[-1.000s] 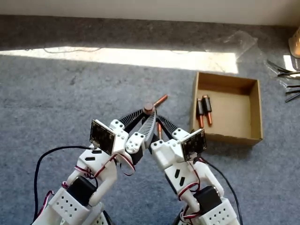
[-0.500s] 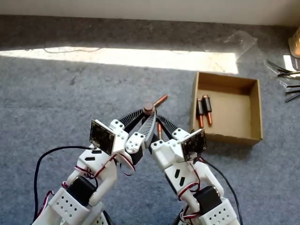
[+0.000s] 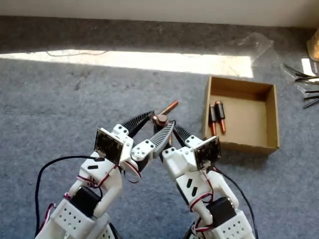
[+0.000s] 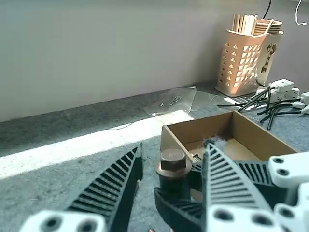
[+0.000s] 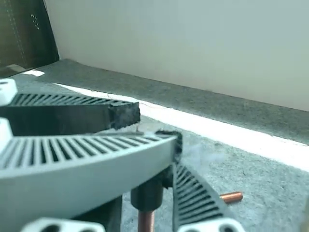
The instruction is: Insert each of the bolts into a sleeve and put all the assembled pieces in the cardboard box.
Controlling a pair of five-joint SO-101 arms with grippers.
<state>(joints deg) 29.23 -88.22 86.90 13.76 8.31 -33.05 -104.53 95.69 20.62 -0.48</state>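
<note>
A copper bolt stands head-up (image 3: 160,119) in a dark sleeve (image 5: 147,193), its shaft (image 5: 145,220) poking out below. My right gripper (image 3: 169,131) is shut on that sleeve, just left of the cardboard box (image 3: 269,117). My left gripper (image 3: 162,118) is open, its dark finger (image 4: 116,186) and grey finger (image 4: 227,188) apart on either side of the bolt head (image 4: 172,162) without touching it. A loose bolt (image 3: 169,107) lies on the carpet just beyond the grippers. Two assembled pieces (image 3: 216,117) lie in the box along its left wall.
Grey carpet with a sunlit strip (image 3: 149,60) runs across the back. A clear plastic bag (image 3: 254,44) lies behind the box, and cables (image 3: 304,79) are at the far right. A perforated holder (image 4: 244,60) stands by the wall.
My left gripper has opened and let go of the bolt head, and that arm has drawn back a little. The right gripper still holds the sleeve with the bolt in it.
</note>
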